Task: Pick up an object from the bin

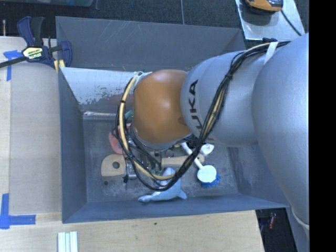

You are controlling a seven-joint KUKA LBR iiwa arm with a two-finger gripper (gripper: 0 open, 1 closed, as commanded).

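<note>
In the camera view, the arm point(247, 98) reached in from the right, low over the floor of the grey bin point(71, 156). Its orange cover point(157, 106) and a bundle of black and yellow cables point(124, 130) sat above the gripper point(143, 164), which showed as dark parts just under the cover. The cover and cables stood in the way, so I could not tell whether the gripper was apart, together or clamped on anything.

The gripper was down over a flat tan wooden piece point(112, 166) with a round hole near its left end. This piece lay across the lower left of the bin floor, and its right part ran in beneath the gripper and the cables. Whether the gripper touched it could not be told.

A small pink thing point(113, 137) lay just above the wooden piece, partly hidden by the cables. A pale blue fish-shaped toy point(160, 196) lay near the bin's front wall, just below the gripper. To the right, a white stick-like thing with a round blue-and-white end point(207, 175) lay under the arm.
</note>
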